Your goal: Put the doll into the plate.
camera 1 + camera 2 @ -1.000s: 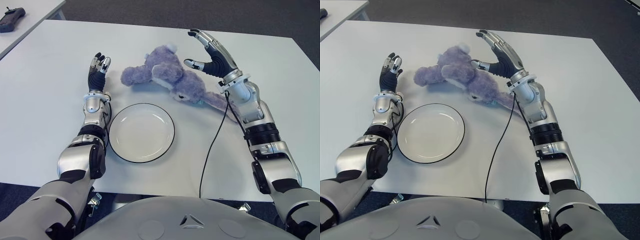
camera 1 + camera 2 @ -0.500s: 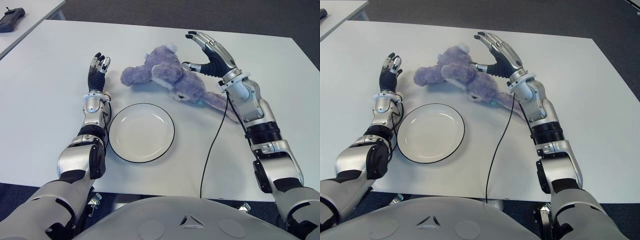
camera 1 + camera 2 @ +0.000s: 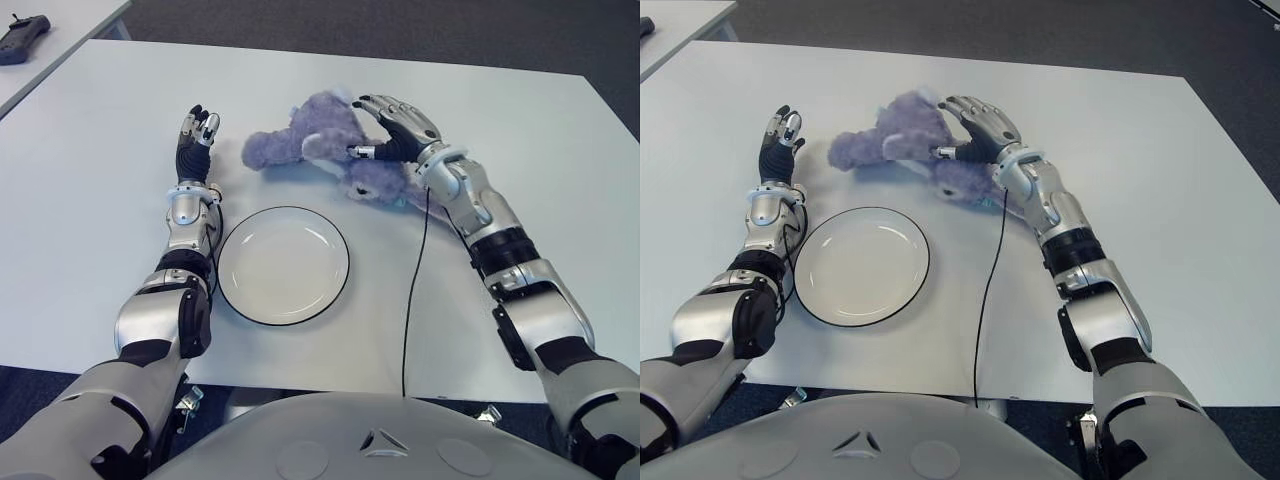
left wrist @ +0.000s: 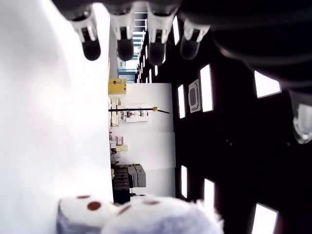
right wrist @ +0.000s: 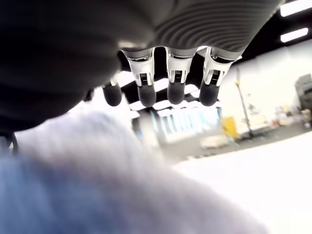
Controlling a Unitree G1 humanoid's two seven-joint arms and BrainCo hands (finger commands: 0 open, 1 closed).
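A big white table (image 3: 90, 180) holds a purple doll (image 3: 330, 145), lying just past the far side of the white plate (image 3: 283, 265). The right hand (image 3: 395, 130) is on top of the doll, fingers stretched out, not closed on it. The left hand (image 3: 195, 135) shows left of the doll, fingers straight, holding nothing.
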